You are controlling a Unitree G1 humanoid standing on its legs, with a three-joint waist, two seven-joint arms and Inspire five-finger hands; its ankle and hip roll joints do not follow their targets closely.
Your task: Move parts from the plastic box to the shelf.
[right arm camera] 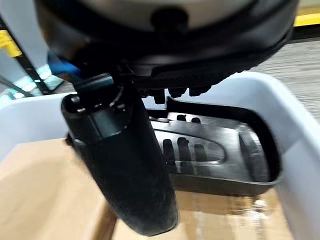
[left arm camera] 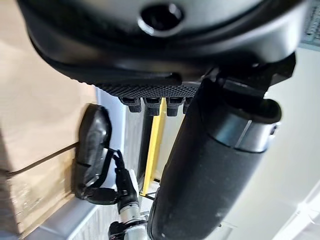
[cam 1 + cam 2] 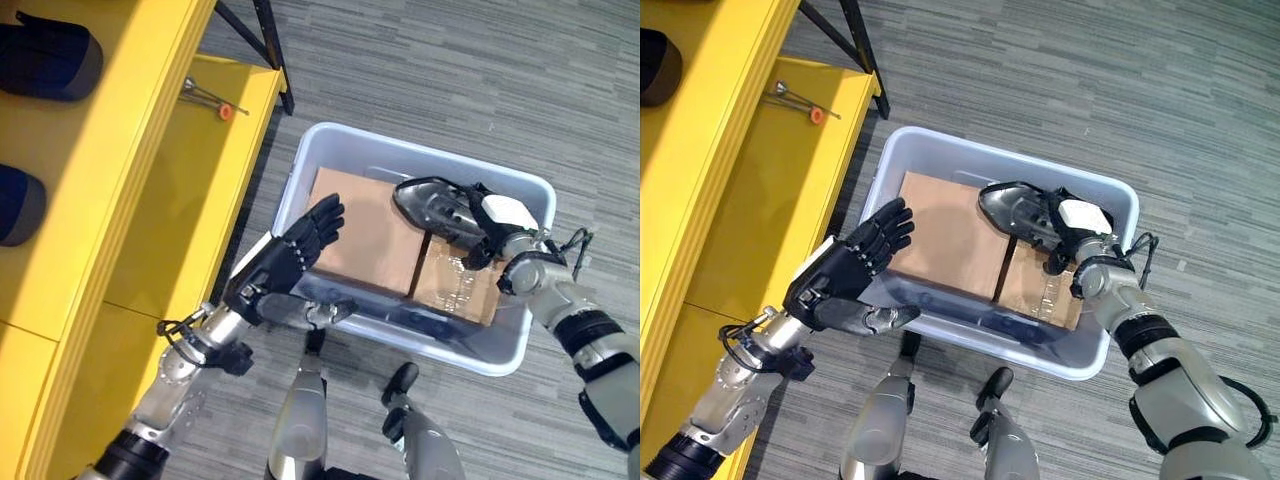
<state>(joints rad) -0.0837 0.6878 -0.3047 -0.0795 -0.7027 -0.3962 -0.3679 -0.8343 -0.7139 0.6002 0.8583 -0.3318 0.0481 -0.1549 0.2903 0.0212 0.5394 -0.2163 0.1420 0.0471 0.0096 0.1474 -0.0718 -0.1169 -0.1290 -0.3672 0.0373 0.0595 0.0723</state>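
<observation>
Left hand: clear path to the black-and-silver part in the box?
Yes, to its near end. The dark left hand is open at the grey plastic box's near-left rim; the black-and-silver metal part lies across the brown cardboard boxes, under the right hand.

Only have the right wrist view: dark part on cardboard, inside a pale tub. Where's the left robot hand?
Observer: The left robot hand is open, with straight fingers, at the near-left rim of the plastic box, reaching over the edge of the cardboard box and holding nothing.
Operator: And the shelf?
Observer: The yellow shelf stands on the robot's left, right beside the plastic box.
Operator: Anything on it?
Observer: A thin metal tool with an orange tip lies on the lower level.
</observation>
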